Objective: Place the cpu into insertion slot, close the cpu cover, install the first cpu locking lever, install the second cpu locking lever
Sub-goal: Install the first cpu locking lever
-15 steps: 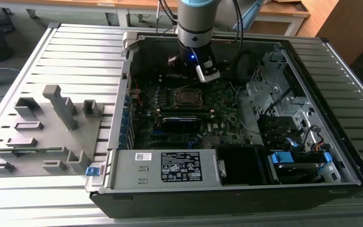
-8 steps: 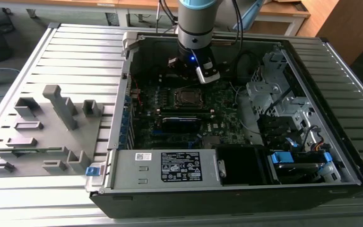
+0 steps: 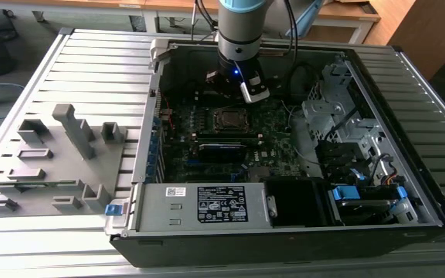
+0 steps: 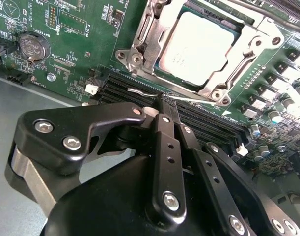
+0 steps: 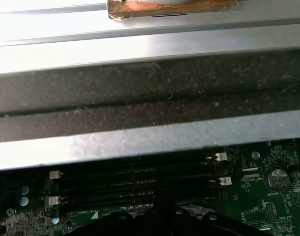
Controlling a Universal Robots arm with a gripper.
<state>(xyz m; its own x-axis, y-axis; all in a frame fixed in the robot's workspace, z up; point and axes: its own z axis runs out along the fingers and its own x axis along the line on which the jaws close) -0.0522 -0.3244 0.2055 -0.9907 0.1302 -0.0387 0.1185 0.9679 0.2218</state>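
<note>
Plainly, fingers [image 4: 162,140] pressed tightly together.

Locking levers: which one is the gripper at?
The locking lever beside the memory slots, hooked end at the gripper; the other lever lies beyond the cpu cover.

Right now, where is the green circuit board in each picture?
Exterior view: the circuit board lies inside the computer case, cpu near its middle.
Second wrist view: the circuit board surrounds the cpu.
First wrist view: circuit board beyond the grey metal rail.
Shared landmark: black memory slots, in both wrist views.
</note>
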